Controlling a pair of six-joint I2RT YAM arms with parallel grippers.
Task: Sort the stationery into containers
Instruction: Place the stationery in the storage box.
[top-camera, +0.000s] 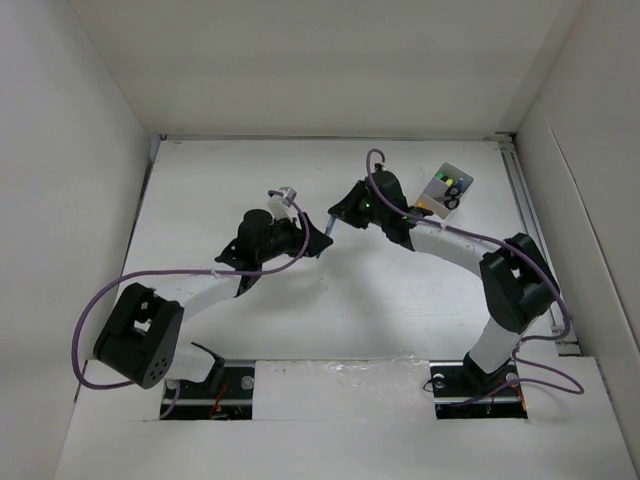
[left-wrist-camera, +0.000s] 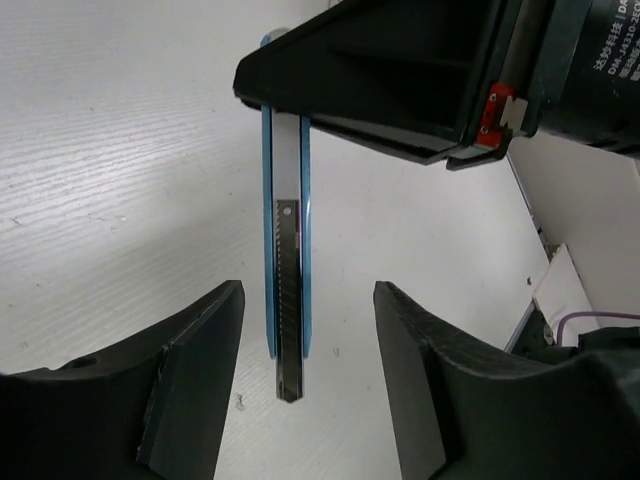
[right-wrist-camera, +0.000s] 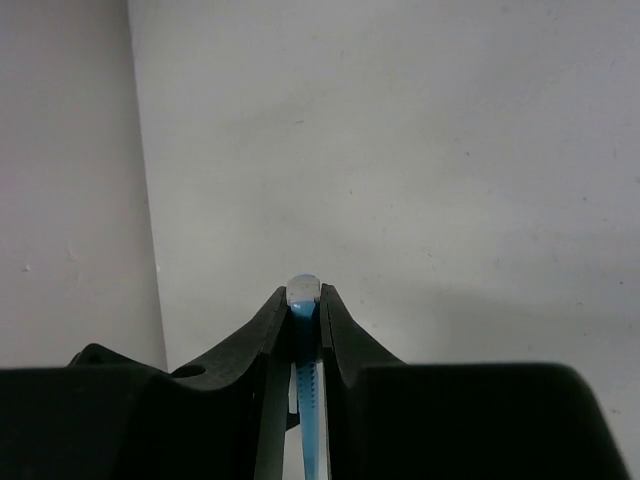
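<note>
Blue and steel-spined, the blue cutter (left-wrist-camera: 287, 300) hangs above the middle of the table (top-camera: 400, 300), pinched at one end by the right gripper (right-wrist-camera: 303, 300), whose jaws are clenched flat against its sides. The left gripper (left-wrist-camera: 307, 295) brackets the cutter's lower half with its fingers spread, a clear gap on each side and no contact.

The hold looks thin. Only a short end of a long, slim body sits in the right claw, so the cutter could pivot or slide out on the way to the far right corner, where the white container (top-camera: 450, 170) waits with green, yellow and black items already inside. The left fingers stand close enough that a sideways pull could clip them and knock the cutter loose. The toothed metal strip faces outward and could snag on the container's rim.

Beneath it all lies a white, faintly grained tabletop, walled in white on the left, far and right sides, with a metal rail along the right edge.
</note>
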